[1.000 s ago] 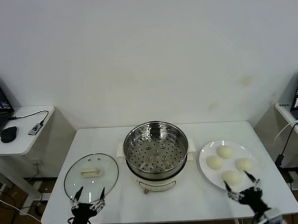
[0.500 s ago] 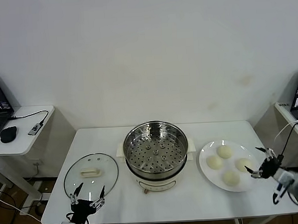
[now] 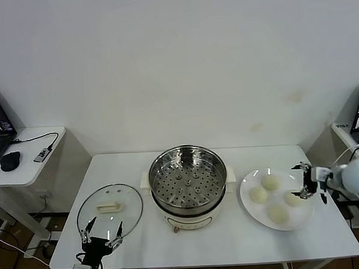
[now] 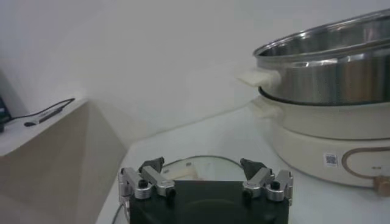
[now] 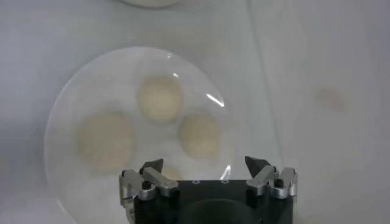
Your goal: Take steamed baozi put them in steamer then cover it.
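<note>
So the right pincer [image 3: 303, 180] has been swung up from the near edge of the counter [image 3: 191, 242] and is now hung over the far-right side of the white plate [image 3: 249, 208], right above the buns, jaws spread wide and nothing held. The left pincer [image 3: 101, 240] has barely been shifted; it's parked low at the near edge by the cover [image 3: 109, 210], also wide and empty.

Progress-wise, basically nothing's been done yet. All four steamed baozi [image 3: 278, 213] are seen on the plate, to the right of the steamer [image 3: 187, 179], and the perforated tray inside is bare. The glass cover is lying flat on the counter to the steamer's left, handle up.

Still left, by the look of it: all four buns to be moved over, then the cover to be set on top. A first grab seems to be lined up.
</note>
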Controlling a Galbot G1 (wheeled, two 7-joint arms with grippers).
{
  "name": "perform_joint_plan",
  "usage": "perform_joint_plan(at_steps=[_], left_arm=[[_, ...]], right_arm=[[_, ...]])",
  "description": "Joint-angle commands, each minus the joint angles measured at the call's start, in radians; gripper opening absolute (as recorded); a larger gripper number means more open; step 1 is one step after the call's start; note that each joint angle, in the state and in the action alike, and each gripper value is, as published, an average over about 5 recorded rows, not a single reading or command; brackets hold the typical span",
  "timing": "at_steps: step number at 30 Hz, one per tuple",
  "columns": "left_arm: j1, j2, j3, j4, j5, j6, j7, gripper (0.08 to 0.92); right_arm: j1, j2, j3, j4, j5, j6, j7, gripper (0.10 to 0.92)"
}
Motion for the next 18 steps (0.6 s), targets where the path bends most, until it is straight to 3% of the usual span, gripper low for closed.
perform_joint_plan(at_steps=[1,18], left_arm=[[0.000,0.003,-0.009,-0.002,0.028,0.005,0.002,0.823],[0.005,0.001,-0.037,0.004,0.044,-0.003,-0.001,0.823]], right_arm=[[0.376,0.048,-0.377,-0.228,-0.010,0.043,-0.136,0.823],[0.389,0.276,-0.396,-0.448,-0.031,0.075,-0.076,0.823]])
